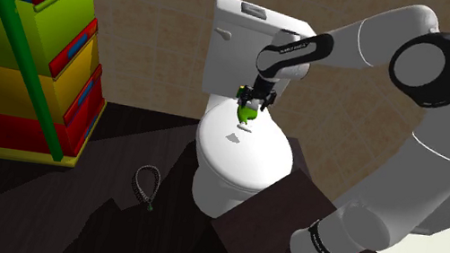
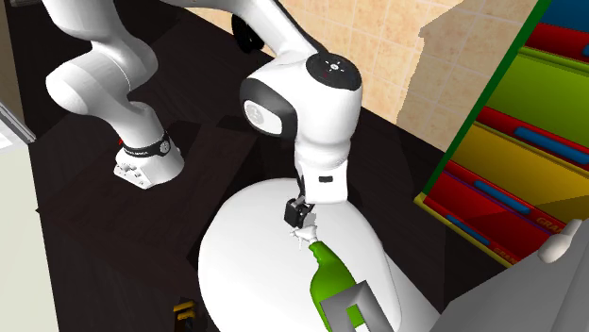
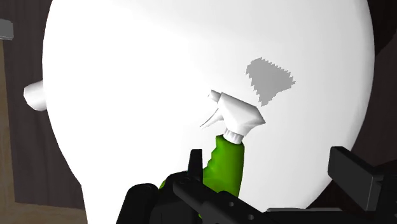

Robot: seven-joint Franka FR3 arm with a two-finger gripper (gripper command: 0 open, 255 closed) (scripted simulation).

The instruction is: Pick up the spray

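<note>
Fingers (image 3: 356,178) are standing spread above the toilet lid (image 3: 127,95). Spray bottle (image 3: 228,162) is sitting over the lid beside one finger, unpinched. Best bet: centring on the bottle's green body before closing.

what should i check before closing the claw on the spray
1. The claw is open: ok, its fingers stand apart.
2. The spray is between the fingers: ok, its green body is there.
3. The spray is centred in the claw: not ok, it sits close by one finger and the other is well off.
4. The grip lands on the body, not the trigger head: ok, the head lies beyond the fingertips.
5. The spray rests steady on the lid: cannot tell.
</note>
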